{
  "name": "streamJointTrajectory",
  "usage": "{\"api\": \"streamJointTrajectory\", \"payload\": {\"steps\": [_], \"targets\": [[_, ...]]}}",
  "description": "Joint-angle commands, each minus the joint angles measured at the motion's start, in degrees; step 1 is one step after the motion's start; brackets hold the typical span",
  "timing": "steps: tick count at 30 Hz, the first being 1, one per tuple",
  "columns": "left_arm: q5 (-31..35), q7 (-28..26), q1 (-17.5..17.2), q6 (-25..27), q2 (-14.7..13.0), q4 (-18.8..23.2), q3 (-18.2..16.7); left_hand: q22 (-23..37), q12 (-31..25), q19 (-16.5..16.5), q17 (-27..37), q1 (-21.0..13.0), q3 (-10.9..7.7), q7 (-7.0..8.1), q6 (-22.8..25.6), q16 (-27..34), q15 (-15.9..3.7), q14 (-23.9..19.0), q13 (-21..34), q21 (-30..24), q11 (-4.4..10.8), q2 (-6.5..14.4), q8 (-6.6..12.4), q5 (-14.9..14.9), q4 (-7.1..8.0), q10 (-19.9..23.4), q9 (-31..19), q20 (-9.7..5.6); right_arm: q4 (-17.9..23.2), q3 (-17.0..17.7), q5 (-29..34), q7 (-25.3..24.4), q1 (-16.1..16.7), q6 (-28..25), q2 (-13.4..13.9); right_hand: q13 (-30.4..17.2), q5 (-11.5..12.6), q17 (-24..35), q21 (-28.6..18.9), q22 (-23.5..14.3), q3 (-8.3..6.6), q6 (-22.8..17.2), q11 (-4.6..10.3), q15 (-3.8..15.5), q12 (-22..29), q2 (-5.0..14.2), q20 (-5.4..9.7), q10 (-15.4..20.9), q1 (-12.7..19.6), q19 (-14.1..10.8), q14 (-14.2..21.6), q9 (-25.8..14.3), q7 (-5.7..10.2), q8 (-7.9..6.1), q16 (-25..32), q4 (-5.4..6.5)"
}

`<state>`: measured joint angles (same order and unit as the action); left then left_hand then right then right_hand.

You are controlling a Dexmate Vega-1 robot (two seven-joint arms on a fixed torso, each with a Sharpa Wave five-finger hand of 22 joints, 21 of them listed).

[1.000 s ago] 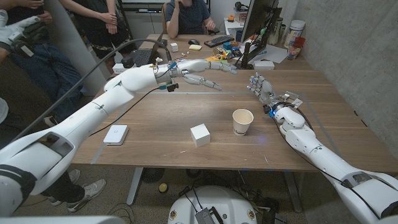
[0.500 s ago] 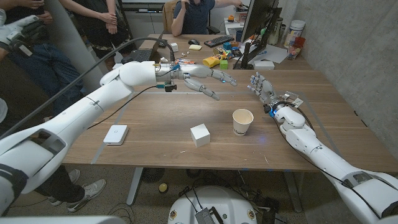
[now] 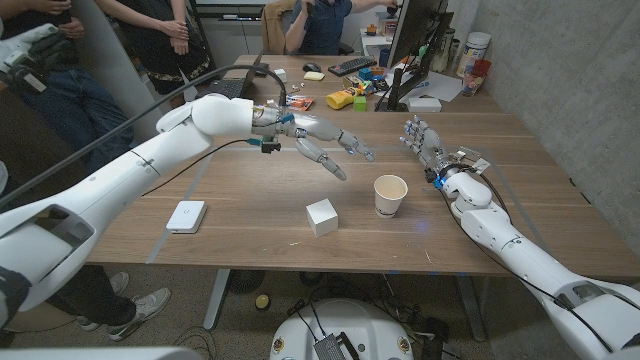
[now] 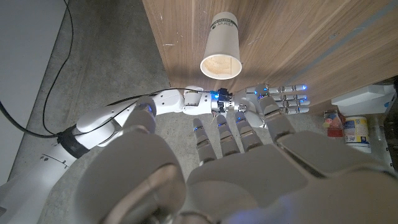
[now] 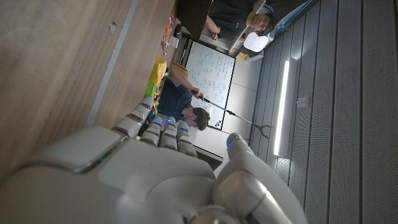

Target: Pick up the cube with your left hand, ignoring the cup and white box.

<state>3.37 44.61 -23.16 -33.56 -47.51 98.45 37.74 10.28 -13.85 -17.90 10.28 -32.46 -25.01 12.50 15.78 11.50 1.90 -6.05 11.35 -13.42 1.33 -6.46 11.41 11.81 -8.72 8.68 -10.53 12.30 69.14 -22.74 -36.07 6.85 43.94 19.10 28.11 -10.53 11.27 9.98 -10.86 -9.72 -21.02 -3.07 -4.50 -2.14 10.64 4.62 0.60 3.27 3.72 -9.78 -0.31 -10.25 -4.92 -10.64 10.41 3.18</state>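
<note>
A wooden table [image 3: 250,225] carries a white cube [image 3: 321,216] near its front edge. A paper cup [image 3: 390,195] stands upright at the cube's 2 o'clock, close by but apart. A flat white box [image 3: 186,216] (thin, rounded corners) lies well off at the cube's 9 o'clock. Snack packets [image 3: 345,98] sit far back, at 12 o'clock.

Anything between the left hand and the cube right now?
Nothing visible. In the head view the left hand hangs open over the table, beyond the cube, with bare wood between them. The cup stands to the cube's right and the white box far to its left, both off the path.
</note>
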Motion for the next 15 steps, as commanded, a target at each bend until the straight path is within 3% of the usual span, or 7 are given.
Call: {"api": "streamJointTrajectory", "payload": {"steps": [1, 15], "targets": [[3.3, 4.0, 0.36, 4.58, -1.68, 3.09, 1.0, 0.13, -0.26, -0.6, 0.17, -0.34, 0.54, -0.08, 1.01, 0.25, 0.02, -0.84, 0.21, 0.02, -0.11, -0.32, 0.03, -0.13, -0.02, 0.96, -0.11, -0.06, 2.66, 0.77, 0.13, -2.18, 2.06, 0.27, 0.78, -0.15, 0.58, 0.3, -0.46, -0.21, -0.19, -0.02, -0.44, -0.3, 0.37, 0.04, 0.05, -0.15, -0.67, -0.42, 0.33, -0.26, -0.45, -0.24, 0.33, 0.28], [10.79, 3.72, -1.57, 6.67, -3.16, 6.15, 1.83, 0.15, 0.06, -0.31, 0.16, -1.45, 0.9, 0.05, 1.37, -0.25, 0.35, -0.27, 0.24, 0.53, -0.2, -0.3, -0.09, 0.05, -0.08, 0.6, -0.11, -0.04, 4.91, 1.71, 0.25, -3.42, 3.57, 1.03, 1.73, -0.15, 0.66, 0.3, -0.44, -0.2, -0.03, -0.08, -0.44, -0.41, 0.4, -0.05, -0.06, -0.04, -0.82, -0.44, 0.41, -0.25, -0.57, -0.27, 0.34, 0.43]]}}
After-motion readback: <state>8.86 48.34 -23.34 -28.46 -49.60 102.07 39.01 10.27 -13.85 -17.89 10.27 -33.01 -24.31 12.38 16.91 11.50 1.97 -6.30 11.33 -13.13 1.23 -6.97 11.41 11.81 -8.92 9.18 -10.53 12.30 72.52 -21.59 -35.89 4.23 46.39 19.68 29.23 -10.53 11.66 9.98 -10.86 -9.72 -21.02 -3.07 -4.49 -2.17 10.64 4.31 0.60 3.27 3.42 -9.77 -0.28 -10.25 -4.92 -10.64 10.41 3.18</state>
